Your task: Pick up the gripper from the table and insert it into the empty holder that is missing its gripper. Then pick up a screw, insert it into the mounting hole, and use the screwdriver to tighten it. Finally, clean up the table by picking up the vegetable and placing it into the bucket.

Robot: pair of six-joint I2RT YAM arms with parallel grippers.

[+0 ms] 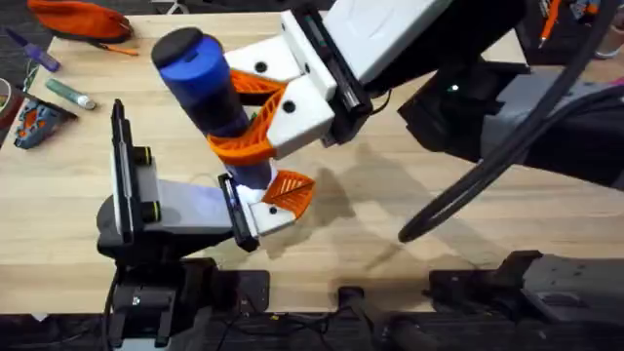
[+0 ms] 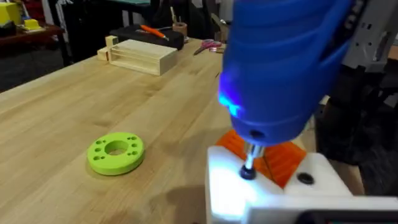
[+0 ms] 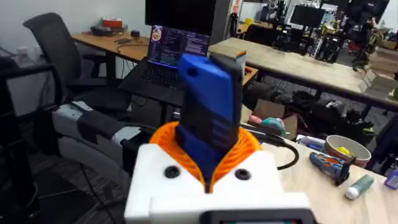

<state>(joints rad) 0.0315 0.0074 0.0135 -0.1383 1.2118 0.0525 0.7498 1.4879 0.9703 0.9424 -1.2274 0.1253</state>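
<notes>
- The right gripper [image 1: 255,119], white with orange ribbed pads, is clamped round the blue pen-shaped electric screwdriver [image 1: 207,80] in the upper middle of the overhead frame, holding it upright so that its thin tip points down.
- The tip sits in a dark hole of the white angular plastic holder [image 2: 273,190] at the left wrist frame's bottom right (evidently tightening the screw).
- The left gripper [image 1: 268,203] sits below, closed.
- A round bright-green disc [image 2: 115,152] lies on the pale wooden table [image 2: 62,112], lower left.
</notes>
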